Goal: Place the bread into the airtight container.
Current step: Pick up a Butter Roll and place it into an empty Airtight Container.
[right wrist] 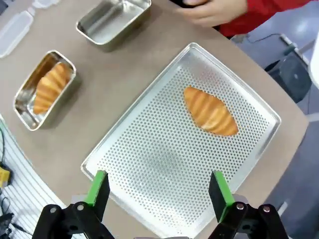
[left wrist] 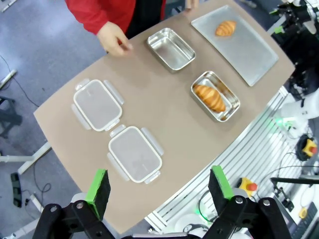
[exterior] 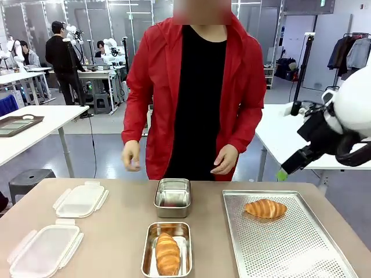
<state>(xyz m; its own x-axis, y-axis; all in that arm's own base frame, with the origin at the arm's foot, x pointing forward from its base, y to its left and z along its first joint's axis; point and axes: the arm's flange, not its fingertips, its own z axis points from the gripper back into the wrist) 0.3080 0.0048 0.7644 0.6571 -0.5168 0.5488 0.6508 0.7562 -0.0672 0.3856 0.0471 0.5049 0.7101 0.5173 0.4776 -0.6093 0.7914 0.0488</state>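
Spread apart and empty at right gripper (right wrist: 157, 181) above perforated tray (right wrist: 149, 164) bearing one croissant (right wrist: 210, 112), likewise at left gripper (left wrist: 158, 179), second croissant (right wrist: 47, 87) inside steel container (exterior: 146, 255) left of tray.

In the front view, the near translucent plastic lid (exterior: 43, 250) and the perforated silver baking tray (exterior: 290, 243) are cut off by the bottom edge. In the right wrist view, the empty rectangular steel container (right wrist: 112, 20) and the person's hand (right wrist: 214, 11) near the tray are clipped by the top edge, while the tray's nearest corner is partly masked by the black body of the right gripper (right wrist: 157, 181).
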